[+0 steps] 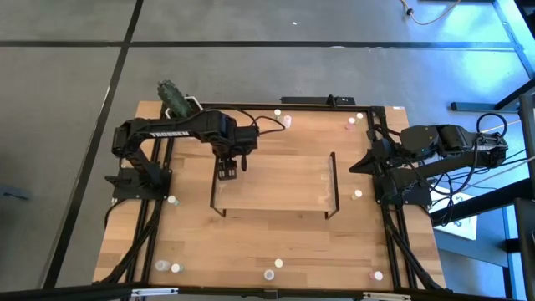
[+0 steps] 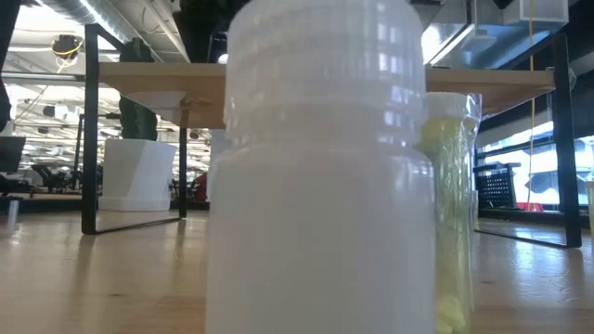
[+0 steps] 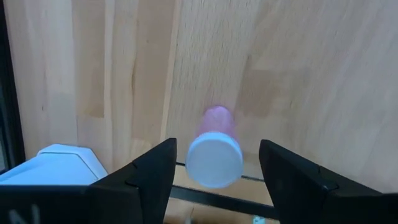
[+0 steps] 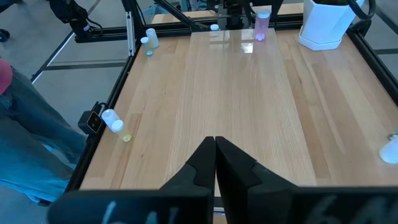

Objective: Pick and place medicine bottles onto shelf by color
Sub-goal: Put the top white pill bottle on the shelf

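Observation:
A pink medicine bottle (image 3: 214,149) with a white cap stands upright on the light-wood shelf (image 1: 276,186), near its left end. My left gripper (image 3: 216,171) hangs over it pointing down, open, one finger on each side of the cap with a gap on both sides. The same bottle (image 4: 262,25) shows far off in the right wrist view. My right gripper (image 4: 215,155) waits shut and empty at the table's right edge (image 1: 368,163). Other small bottles lie scattered on the table, such as two at the back (image 1: 282,117) and one right of the shelf (image 1: 358,194).
A white pot with a cactus (image 1: 174,99) stands at the back left corner. Several bottles sit along the near edge (image 1: 269,273) and at the left (image 1: 171,201). A white bottle (image 2: 320,186) and a yellow-green one (image 2: 450,204) stand right before the low camera.

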`<action>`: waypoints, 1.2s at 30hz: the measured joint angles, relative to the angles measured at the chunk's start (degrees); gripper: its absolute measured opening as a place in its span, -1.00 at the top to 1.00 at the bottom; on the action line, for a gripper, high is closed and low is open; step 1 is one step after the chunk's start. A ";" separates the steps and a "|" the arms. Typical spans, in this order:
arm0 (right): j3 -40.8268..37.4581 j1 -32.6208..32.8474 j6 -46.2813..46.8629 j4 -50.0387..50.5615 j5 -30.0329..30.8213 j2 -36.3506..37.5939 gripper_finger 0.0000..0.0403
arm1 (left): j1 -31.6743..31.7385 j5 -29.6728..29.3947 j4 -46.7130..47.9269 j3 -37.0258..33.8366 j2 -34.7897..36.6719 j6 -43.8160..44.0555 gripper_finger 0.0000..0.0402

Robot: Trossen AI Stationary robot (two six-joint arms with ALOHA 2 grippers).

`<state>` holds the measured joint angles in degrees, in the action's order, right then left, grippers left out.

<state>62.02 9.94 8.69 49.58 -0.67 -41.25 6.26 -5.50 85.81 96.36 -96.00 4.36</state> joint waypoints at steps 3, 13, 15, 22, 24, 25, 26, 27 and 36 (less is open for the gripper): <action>0.00 0.00 0.03 0.00 0.00 0.01 0.93 | 0.00 -0.88 0.57 1.40 0.12 0.00 -0.11; 0.00 0.02 0.00 0.00 0.00 0.00 0.93 | 0.00 -3.31 3.29 8.51 0.12 -0.02 -0.11; 0.00 0.02 0.03 0.00 0.00 0.01 0.93 | -0.02 -3.45 3.80 10.17 0.17 0.04 -0.11; 0.00 0.01 -0.01 0.00 0.00 0.00 0.93 | -1.75 -5.28 4.14 16.37 1.11 1.20 -0.11; 0.00 0.02 0.03 -0.01 0.00 0.02 0.93 | -2.80 -7.42 4.19 17.69 1.88 1.58 -0.11; 0.00 0.00 0.04 -0.02 0.00 0.02 0.93 | -3.36 -8.26 4.20 18.12 2.39 2.09 -0.11; 0.00 0.00 0.00 0.00 0.00 0.02 0.93 | -3.90 -9.09 4.16 18.41 3.08 2.86 -0.11; 0.00 0.02 -0.01 -0.02 0.00 0.02 0.93 | -4.46 -9.80 4.18 18.42 3.87 3.60 -0.11; 0.00 0.00 -0.02 -0.02 0.00 0.02 0.93 | -9.24 -10.40 4.26 18.46 9.08 13.59 -0.11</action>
<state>62.02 9.93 8.67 49.56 -0.67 -41.23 -2.98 -15.90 90.07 114.83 -86.92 17.95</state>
